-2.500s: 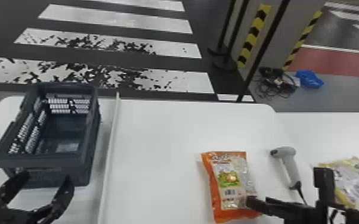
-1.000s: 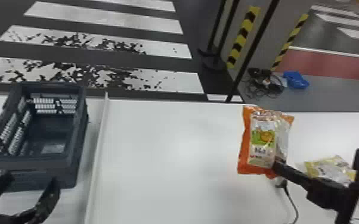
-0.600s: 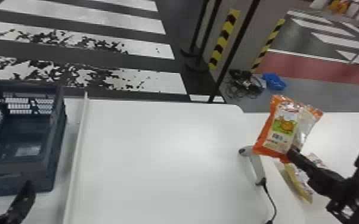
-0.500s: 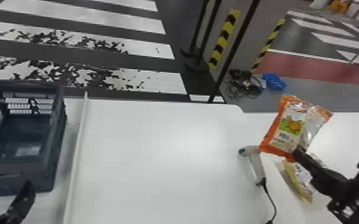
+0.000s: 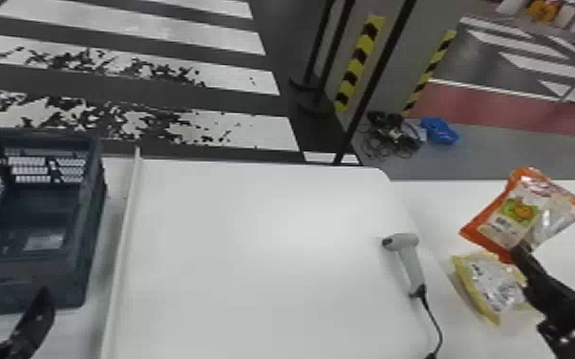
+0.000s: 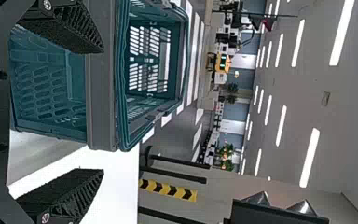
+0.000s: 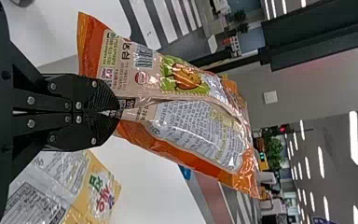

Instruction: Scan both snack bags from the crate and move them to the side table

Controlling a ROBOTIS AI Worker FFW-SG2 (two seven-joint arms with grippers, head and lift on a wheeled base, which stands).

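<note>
Above the smooth white side table [image 5: 434,205], and clear of the dark slatted plastic crate [image 5: 91,238] near the spread left gripper [image 6: 103,111], the right gripper [image 7: 118,112] pinches the orange, clear-windowed snack bag [image 5: 516,219] by one end, presumably leaving its body free for lowering. The yellow-edged clear plastic bag [image 5: 496,286] lies on that table, apparently already delivered. The pale grey pistol-shaped scanner [image 5: 411,262] rests nearby, likely for easy reach.

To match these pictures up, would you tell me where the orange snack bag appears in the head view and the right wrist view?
Head view: toward the right edge, the orange snack bag is at the right gripper's fingertips.
Right wrist view: mid-picture, the orange snack bag extends outward from the pinching fingertips.
Shared landmark: the yellow snack bag, lying on the white side table.
</note>
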